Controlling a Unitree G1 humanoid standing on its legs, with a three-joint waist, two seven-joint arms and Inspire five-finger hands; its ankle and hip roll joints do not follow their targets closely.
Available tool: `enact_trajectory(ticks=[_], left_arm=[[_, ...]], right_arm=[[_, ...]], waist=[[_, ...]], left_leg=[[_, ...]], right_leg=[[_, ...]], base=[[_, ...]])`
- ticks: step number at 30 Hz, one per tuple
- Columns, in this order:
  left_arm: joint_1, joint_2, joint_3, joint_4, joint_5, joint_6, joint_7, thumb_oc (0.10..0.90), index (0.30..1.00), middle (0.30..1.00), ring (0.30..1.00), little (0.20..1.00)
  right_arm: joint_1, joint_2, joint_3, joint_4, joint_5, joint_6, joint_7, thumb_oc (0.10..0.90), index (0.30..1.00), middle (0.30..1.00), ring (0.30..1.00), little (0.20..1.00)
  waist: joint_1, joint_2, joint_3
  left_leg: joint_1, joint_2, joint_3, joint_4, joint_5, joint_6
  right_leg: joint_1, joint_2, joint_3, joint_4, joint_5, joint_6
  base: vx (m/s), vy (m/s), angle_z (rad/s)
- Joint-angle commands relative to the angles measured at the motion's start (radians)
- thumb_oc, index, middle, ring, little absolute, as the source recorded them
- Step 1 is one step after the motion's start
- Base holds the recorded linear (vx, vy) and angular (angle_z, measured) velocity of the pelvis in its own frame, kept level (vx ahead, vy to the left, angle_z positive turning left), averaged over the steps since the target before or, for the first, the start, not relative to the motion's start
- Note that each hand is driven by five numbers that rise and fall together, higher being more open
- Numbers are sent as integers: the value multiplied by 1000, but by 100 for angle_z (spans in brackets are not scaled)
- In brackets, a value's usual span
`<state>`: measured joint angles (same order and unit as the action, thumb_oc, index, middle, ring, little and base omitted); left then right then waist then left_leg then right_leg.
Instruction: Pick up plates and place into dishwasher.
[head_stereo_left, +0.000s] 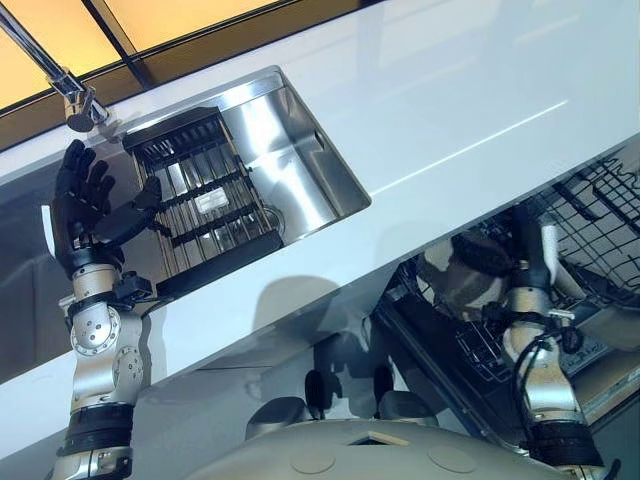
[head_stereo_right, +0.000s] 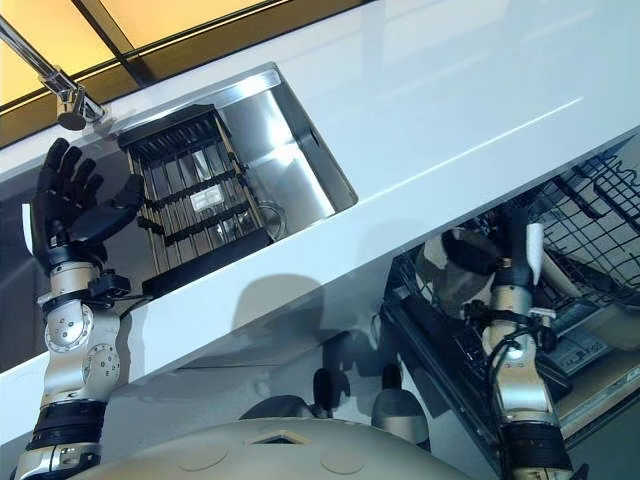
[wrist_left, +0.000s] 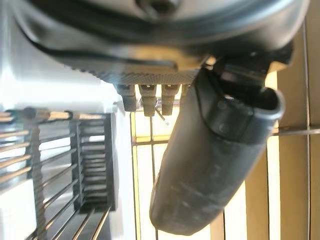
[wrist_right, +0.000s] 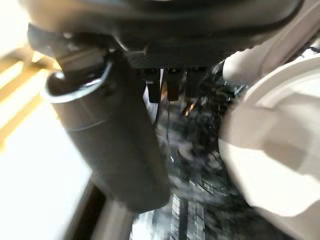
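1. Over the dishwasher rack (head_stereo_left: 600, 215): right hand (head_stereo_left: 525, 245), fingers opening, beside a pale plate (wrist_right: 265, 160).
2. Above the sink (head_stereo_left: 290, 140), beside its dish rack (head_stereo_left: 205, 200): left hand (head_stereo_left: 85, 205), fingers spread, empty.

Kitchen. You have a white countertop (head_stereo_left: 470, 90) with an inset stainless sink (head_stereo_left: 300, 165) at 10 o'clock, a chrome faucet (head_stereo_left: 60, 80) above it, and an open dishwasher's wire rack (head_stereo_left: 600, 220) at 4 o'clock.

Bright glare on the countertop (head_stereo_left: 450, 110), dim dishwasher rack (head_stereo_left: 600, 220), blurred wrist views
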<state>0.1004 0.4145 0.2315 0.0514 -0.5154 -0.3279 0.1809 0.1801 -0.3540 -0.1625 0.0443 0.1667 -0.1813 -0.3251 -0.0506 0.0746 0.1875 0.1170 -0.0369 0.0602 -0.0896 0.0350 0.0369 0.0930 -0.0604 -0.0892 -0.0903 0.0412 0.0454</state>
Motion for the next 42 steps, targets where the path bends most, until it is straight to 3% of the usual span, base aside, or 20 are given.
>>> enact_trajectory(ticks=[1, 8, 14, 20, 25, 31, 37, 41, 42], left_arm=[[-60, 50, 70, -7, -19, -93, -39, 800, 900, 900, 900, 900], [-58, 51, 63, 6, -27, -83, -57, 800, 900, 900, 900, 900], [-89, 68, 51, 70, -70, -102, -87, 800, 900, 900, 900, 900], [-142, 77, 7, 83, -86, -76, -79, 800, 900, 900, 900, 900], [-180, 95, -24, 75, -89, -40, -74, 800, 900, 900, 900, 900], [-202, 103, -53, 46, -77, -1, -50, 800, 900, 900, 900, 900], [-218, 111, -63, 39, -93, 12, -48, 800, 900, 900, 900, 900], [-230, 114, -75, 49, -103, 20, -36, 800, 900, 900, 900, 900], [-229, 111, -78, 50, -103, 20, -37, 800, 900, 900, 900, 900]], right_arm=[[-100, 0, -119, -98, 115, -182, -19, 800, 900, 900, 900, 900], [-80, 12, -194, -46, 236, -190, -36, 800, 900, 900, 900, 900], [-99, 4, -278, 76, 378, -231, -149, 800, 900, 900, 900, 900], [-121, -31, -316, 271, 439, -177, -144, 800, 900, 900, 900, 900], [-142, -72, -280, 489, 613, -98, 46, 800, 900, 900, 900, 900], [-183, -122, -245, 607, 631, -46, 157, 800, 900, 900, 900, 900], [-234, -160, -195, 640, 731, 7, 460, 800, 900, 900, 900, 900], [-260, -148, -147, 615, 885, 114, 666, 800, 900, 900, 900, 900], [-266, -142, -134, 601, 905, 115, 693, 800, 900, 900, 900, 900]], waist=[[-19, -5, -78], [-40, -17, -81], [-57, -17, -75], [-62, -7, -65], [-49, 2, -49], [-30, 24, -23], [-9, 53, 16], [3, 56, 20], [6, 55, 19]], left_leg=[[20, -36, 53, 6, -122, 31], [30, -33, 66, 3, -126, 33], [31, -31, 79, 4, -131, 33], [32, -33, 82, 5, -134, 40], [22, -36, 75, 18, -132, 41], [-9, -42, 49, 50, -130, 35], [-33, -47, 17, 66, -118, 22], [-33, -45, -3, 61, -107, 15], [-32, -43, -7, 60, -105, 14]], right_leg=[[-77, 2, 8, 131, -112, 84], [-66, 10, 24, 113, -104, 81], [-78, 10, 42, 119, -100, 87], [-98, 8, 49, 147, -102, 90], [-119, 7, 38, 192, -117, 83], [-136, 3, 31, 226, -130, 70], [-137, -3, 10, 240, -144, 50], [-122, -3, -9, 236, -151, 39], [-118, -3, -13, 235, -152, 37]], base=[[33, -24, -12], [34, -27, -13], [19, -13, -4], [33, -39, -4], [41, -81, 0], [30, -59, 5], [8, -35, 13], [43, -42, 10], [48, -43, 5]])
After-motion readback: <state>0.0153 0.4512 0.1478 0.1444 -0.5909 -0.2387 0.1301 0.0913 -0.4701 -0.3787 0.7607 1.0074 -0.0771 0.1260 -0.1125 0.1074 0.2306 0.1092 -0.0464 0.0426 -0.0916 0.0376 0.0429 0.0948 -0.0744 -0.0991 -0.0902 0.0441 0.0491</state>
